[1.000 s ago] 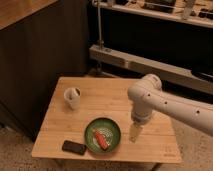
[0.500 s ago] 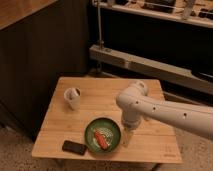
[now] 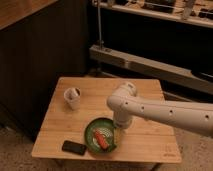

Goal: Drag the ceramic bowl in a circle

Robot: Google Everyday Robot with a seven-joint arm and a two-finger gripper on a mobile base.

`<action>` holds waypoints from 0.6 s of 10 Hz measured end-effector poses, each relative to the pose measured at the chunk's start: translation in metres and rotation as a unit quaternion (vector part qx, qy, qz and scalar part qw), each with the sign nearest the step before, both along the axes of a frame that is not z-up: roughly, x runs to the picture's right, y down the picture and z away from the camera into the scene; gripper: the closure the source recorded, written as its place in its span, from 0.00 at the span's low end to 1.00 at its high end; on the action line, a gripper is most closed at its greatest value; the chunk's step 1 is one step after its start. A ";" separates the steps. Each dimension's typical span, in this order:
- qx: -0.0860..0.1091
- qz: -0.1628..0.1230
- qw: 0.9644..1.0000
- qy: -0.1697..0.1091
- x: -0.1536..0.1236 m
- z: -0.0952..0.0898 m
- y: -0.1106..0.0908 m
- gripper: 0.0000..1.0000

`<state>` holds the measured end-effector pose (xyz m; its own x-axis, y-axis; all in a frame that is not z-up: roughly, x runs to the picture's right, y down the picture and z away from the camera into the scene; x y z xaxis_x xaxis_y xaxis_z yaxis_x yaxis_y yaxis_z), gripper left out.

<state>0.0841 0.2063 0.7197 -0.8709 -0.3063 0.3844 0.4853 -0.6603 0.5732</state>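
The ceramic bowl [image 3: 101, 136] is a shallow glossy dark green dish near the front edge of the wooden table [image 3: 145, 95]. A red object [image 3: 101, 140] lies inside it. My gripper [image 3: 119, 134] hangs from the white arm [image 3: 165, 114] that reaches in from the right. It points down at the bowl's right rim, well above it.
A small white mug [image 3: 73, 97] stands at the table's left. A flat black object [image 3: 74, 147] lies by the front left edge, just left of the bowl. A dark cabinet wall stands left and metal shelving [image 3: 150, 62] behind the table.
My arm has swung left across the table, bringing the gripper from right of the bowl to above its right rim. The bowl looks to be in about the same place.
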 end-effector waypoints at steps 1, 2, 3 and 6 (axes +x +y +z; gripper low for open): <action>0.001 -0.003 1.000 -0.001 0.000 0.004 0.000 0.20; 0.000 -0.008 1.000 -0.006 -0.002 0.008 0.000 0.20; 0.000 -0.014 1.000 -0.010 -0.007 0.011 0.001 0.20; 0.002 -0.025 0.999 -0.021 -0.021 0.021 0.001 0.20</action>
<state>0.0627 0.2077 0.7409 -0.9005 -0.2625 0.3467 0.4269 -0.6854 0.5899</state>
